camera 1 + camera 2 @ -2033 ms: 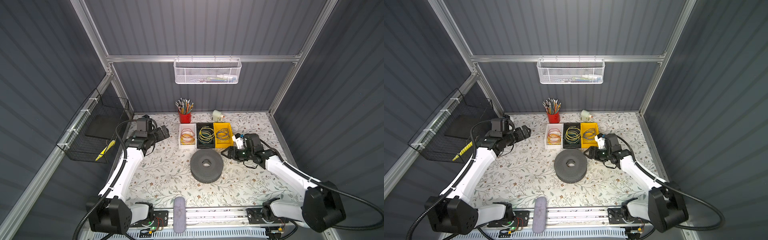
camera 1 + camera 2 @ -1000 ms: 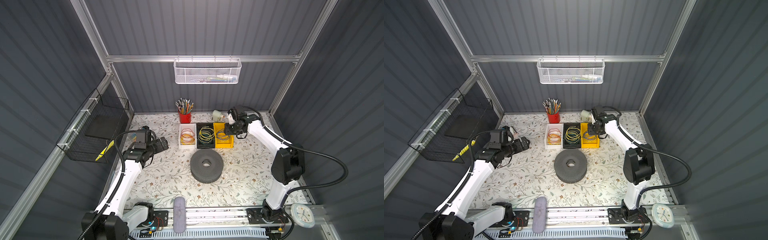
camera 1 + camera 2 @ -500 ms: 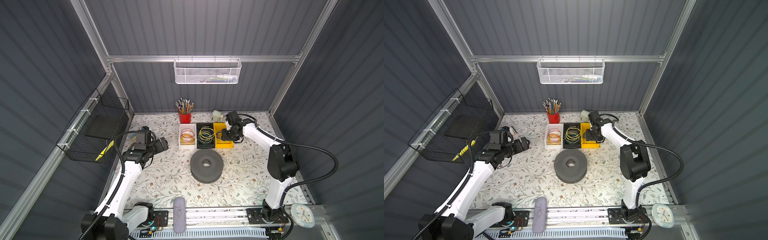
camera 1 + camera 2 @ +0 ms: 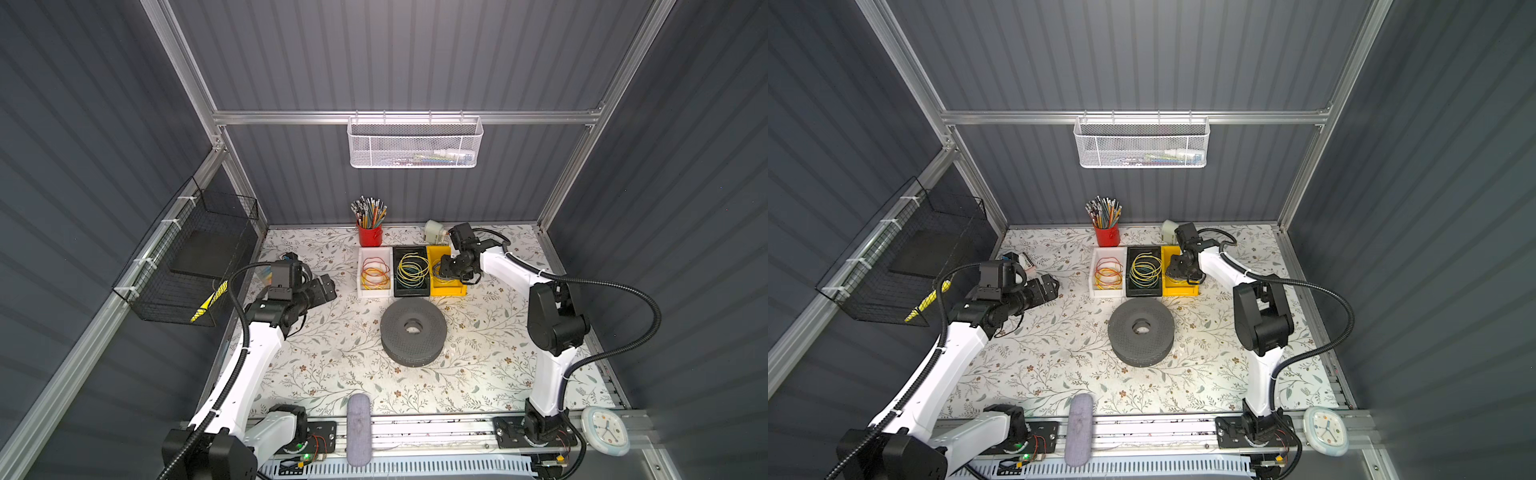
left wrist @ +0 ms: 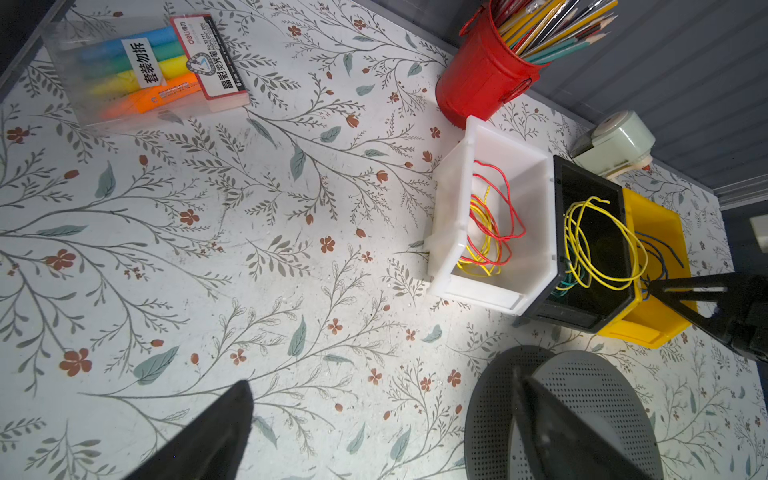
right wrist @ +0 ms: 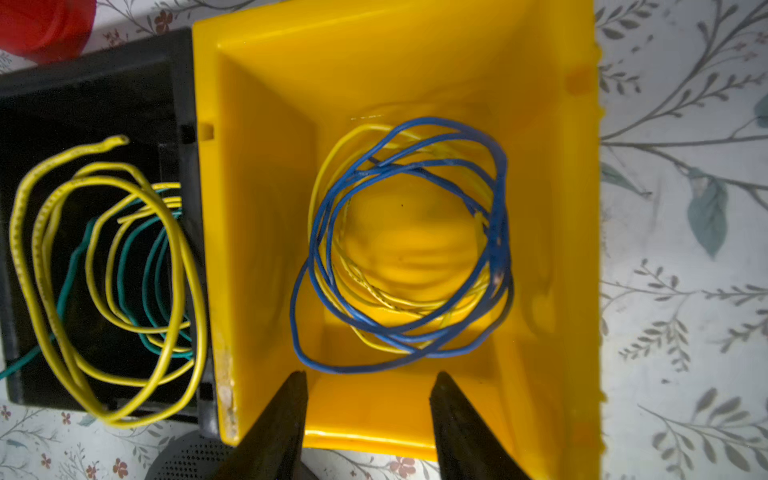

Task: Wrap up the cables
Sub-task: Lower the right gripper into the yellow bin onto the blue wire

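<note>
The cables are one thin blue wire (image 6: 497, 232) lying coiled on the floor of the yellow bin (image 6: 257, 208), together with a thin yellow wire. My right gripper (image 6: 369, 376) hangs open just above the bin's near end, with nothing between its fingers and clear of the coil. In both top views it sits over the yellow bin (image 4: 451, 289) at the back right. My left gripper (image 5: 380, 378) is wide open and empty above bare table left of the bins (image 4: 326, 289). From the left wrist view the blue wire (image 5: 660, 245) shows over the bin's edge.
A black bin (image 4: 411, 292) of yellow and green wires and a white bin (image 4: 374, 293) of red and orange wires stand beside the yellow one. A grey perforated disc (image 4: 413, 332) lies in front. A red pencil cup (image 4: 370, 235) and sharpener (image 4: 433, 230) stand behind, and a highlighter pack (image 5: 141, 70) lies at the far left.
My right arm swung from the table right of the disc up to the back, then came in over the yellow bin, jaws narrowing slightly. The left arm drew back a little, then held still.
</note>
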`<state>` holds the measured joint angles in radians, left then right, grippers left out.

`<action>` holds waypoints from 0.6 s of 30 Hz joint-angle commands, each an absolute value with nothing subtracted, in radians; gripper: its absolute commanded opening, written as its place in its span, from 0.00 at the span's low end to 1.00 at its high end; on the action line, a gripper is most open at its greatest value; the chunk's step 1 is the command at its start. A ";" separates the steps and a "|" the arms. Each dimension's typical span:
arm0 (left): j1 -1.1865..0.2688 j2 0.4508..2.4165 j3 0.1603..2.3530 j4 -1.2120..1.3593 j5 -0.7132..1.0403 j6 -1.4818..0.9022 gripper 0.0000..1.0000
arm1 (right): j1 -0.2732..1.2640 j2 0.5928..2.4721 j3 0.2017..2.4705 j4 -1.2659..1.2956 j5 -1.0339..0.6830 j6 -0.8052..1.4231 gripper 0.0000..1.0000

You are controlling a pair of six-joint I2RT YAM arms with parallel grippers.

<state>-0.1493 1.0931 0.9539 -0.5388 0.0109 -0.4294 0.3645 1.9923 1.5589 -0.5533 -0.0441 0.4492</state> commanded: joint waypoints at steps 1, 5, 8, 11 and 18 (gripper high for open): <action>-0.150 1.076 0.986 -0.570 0.000 -0.411 0.99 | 0.357 2.005 1.579 -0.494 -0.028 0.512 0.50; -0.150 1.074 1.001 -0.581 -0.005 -0.401 1.00 | 0.346 2.022 1.573 -0.467 -0.026 0.543 0.50; -0.150 1.070 1.005 -0.584 -0.009 -0.400 0.99 | 0.336 2.036 1.564 -0.448 -0.038 0.564 0.50; -0.150 1.068 1.010 -0.592 -0.006 -0.402 0.99 | 0.336 2.035 1.552 -0.441 -0.020 0.565 0.50; -0.150 1.058 1.025 -0.609 -0.009 -0.403 1.00 | 0.333 1.990 1.501 -0.428 0.005 0.568 0.52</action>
